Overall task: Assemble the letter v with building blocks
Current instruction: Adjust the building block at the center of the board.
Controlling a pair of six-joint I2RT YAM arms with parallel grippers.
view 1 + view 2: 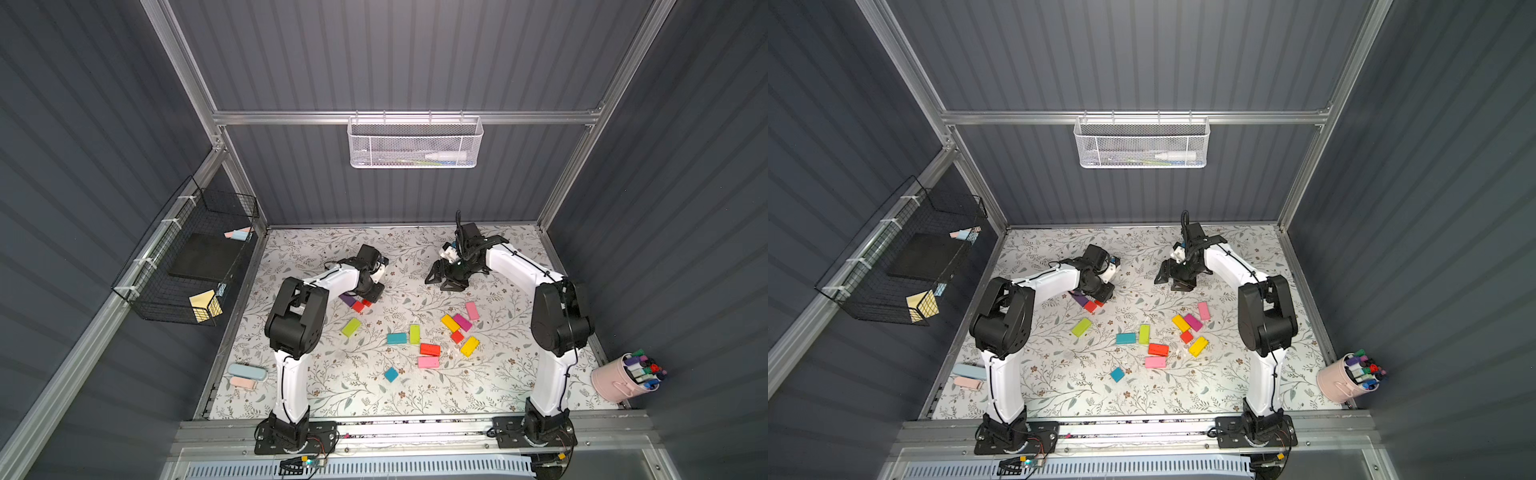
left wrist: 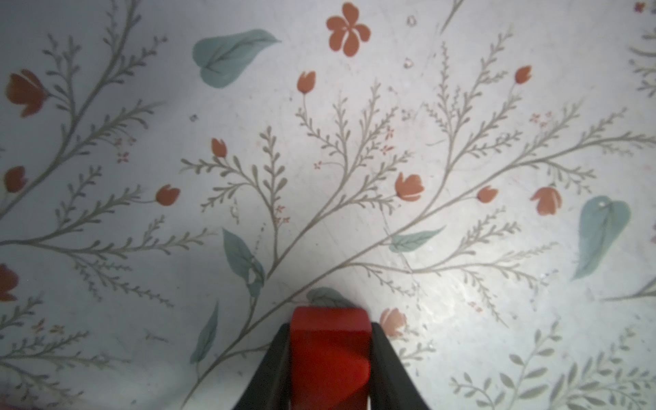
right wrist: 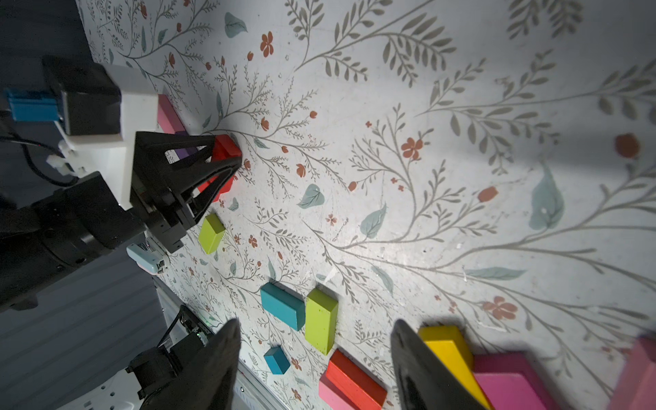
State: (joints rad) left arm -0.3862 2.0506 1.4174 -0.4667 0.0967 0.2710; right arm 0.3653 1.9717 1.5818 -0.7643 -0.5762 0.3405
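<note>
My left gripper [image 2: 330,324] is shut on a small red block [image 2: 330,355], with a finger pressed against each of its sides, low over the floral mat. In a top view this gripper [image 1: 367,299] sits at the mat's left, beside a second red block [image 1: 358,306] and a purple block [image 1: 347,299]. Loose blocks lie mid-mat: lime [image 1: 351,327], teal [image 1: 397,338], lime [image 1: 414,334], red [image 1: 429,349], pink [image 1: 428,362], yellow [image 1: 450,323], magenta [image 1: 462,322]. My right gripper [image 1: 440,280] hovers open behind them, holding nothing [image 3: 316,340].
Two pastel cases [image 1: 246,376] lie at the mat's front left edge. A pink cup of markers [image 1: 627,378] stands at the front right. A black wire basket [image 1: 187,257] hangs on the left wall and a white mesh basket [image 1: 415,143] on the back wall.
</note>
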